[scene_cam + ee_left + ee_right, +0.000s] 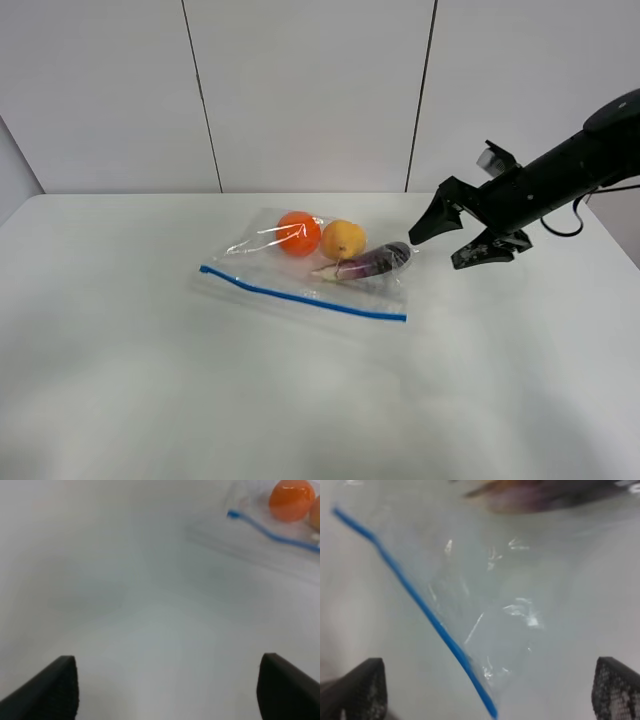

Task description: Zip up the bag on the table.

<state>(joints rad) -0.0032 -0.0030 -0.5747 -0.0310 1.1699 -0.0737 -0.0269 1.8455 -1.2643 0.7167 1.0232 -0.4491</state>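
Note:
The clear bag (320,265) lies flat in the middle of the white table (150,380). Its blue zipper strip (300,297) runs along the near edge. An orange fruit (298,233), a yellow fruit (343,240) and a purple eggplant (375,262) show through it. My right gripper (435,252) hangs open just right of the bag's right end, above the table. In the right wrist view the zipper strip (420,605) ends between the open fingers (362,687). My left gripper (167,692) is open over bare table; the bag (280,545) lies far ahead of it.
Grey wall panels (310,90) stand behind the table's far edge. The right arm's black cable (570,225) hangs near the table's right edge. The left arm does not show in the exterior view.

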